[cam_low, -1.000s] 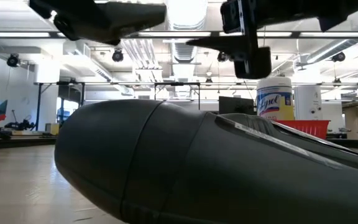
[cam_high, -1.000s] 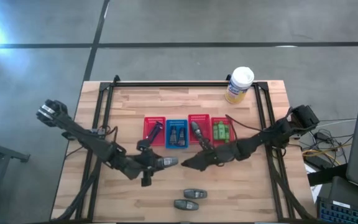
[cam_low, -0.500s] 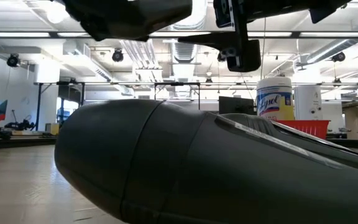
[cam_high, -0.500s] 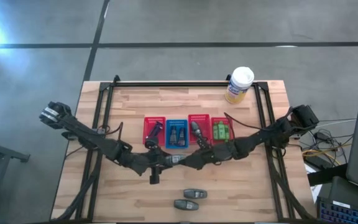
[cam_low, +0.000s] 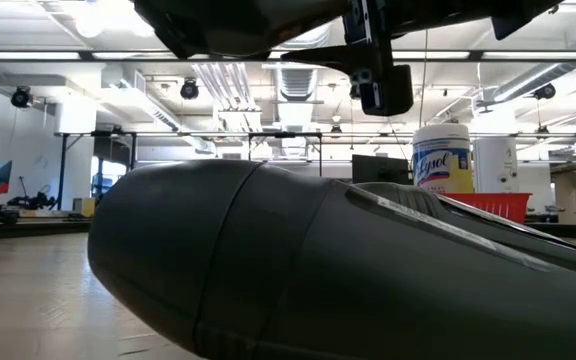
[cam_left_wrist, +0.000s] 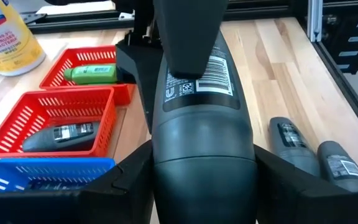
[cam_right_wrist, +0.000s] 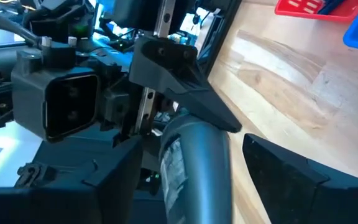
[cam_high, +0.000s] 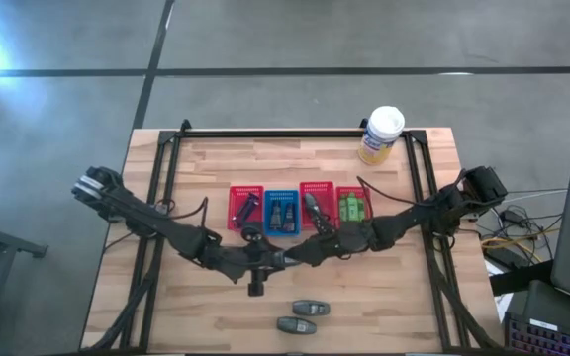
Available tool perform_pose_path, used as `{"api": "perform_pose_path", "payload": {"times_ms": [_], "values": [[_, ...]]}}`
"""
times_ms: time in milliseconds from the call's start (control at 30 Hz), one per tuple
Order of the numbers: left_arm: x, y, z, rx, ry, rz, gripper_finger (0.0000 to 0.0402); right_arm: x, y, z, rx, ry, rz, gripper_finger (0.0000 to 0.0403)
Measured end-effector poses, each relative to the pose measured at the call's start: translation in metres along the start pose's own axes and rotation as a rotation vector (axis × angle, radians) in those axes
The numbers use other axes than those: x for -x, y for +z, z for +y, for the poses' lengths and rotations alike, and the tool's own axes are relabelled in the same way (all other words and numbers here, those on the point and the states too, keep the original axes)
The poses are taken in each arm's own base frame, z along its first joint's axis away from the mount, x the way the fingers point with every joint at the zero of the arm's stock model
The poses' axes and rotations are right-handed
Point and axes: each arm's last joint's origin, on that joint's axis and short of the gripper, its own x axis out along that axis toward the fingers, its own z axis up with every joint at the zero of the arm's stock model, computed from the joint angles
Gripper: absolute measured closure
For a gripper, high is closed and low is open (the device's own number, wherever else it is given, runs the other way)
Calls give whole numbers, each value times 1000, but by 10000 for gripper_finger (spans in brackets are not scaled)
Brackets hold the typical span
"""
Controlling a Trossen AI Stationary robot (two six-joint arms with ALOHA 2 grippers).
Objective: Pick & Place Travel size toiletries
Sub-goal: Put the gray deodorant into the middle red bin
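My left gripper (cam_high: 270, 259) is shut on a grey oval bottle (cam_left_wrist: 204, 106) held in the air over the table's middle. My right gripper (cam_high: 300, 255) is open and faces it from the table's right. Its fingers (cam_right_wrist: 278, 180) stand on either side of the bottle's free end (cam_right_wrist: 191, 155); I cannot tell whether they touch. Two more grey bottles (cam_high: 305, 316) lie flat near the table's near edge. A row of red and blue baskets (cam_high: 295, 210) holds green bottles (cam_high: 352, 208), a grey bottle (cam_left_wrist: 61, 135) and dark items. My left gripper pinches the grey bottle between its two fingers at the rounded end nearest its wrist (cam_left_wrist: 204, 180), one finger (cam_left_wrist: 129, 180) on each narrow side. The fingers come level from the table's left and lie along the bottle. It is lifted clear, lying level with its label up.
A white-and-yellow canister (cam_high: 381, 135) stands at the table's far edge, right of middle. A black frame rail (cam_high: 295, 133) runs along the far edge and down both sides. One lying grey bottle (cam_low: 268, 270) fills the foreground of the low view. Bare wood lies left of the baskets.
My left gripper has carried the grey bottle toward the table's right, toward my right gripper. The bottle's free end now lies between my right gripper's fingers. My right gripper has stayed almost in place.
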Motion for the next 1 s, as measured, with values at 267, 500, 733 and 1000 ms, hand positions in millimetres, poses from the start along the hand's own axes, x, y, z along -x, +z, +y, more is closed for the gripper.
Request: {"api": "perform_pose_path", "payload": {"times_ms": [267,500,733,1000], "values": [[-2,0,5,26,32,0,197,1,-6,-1,8,-17,21,125],[-2,0,4,31,24,1,197,1,-6,-1,33,-22,21,135],[-2,0,4,32,21,2,197,1,-6,-1,39,-22,21,190],[-2,-1,4,26,10,10,197,1,-6,-2,54,-25,22,245]]}}
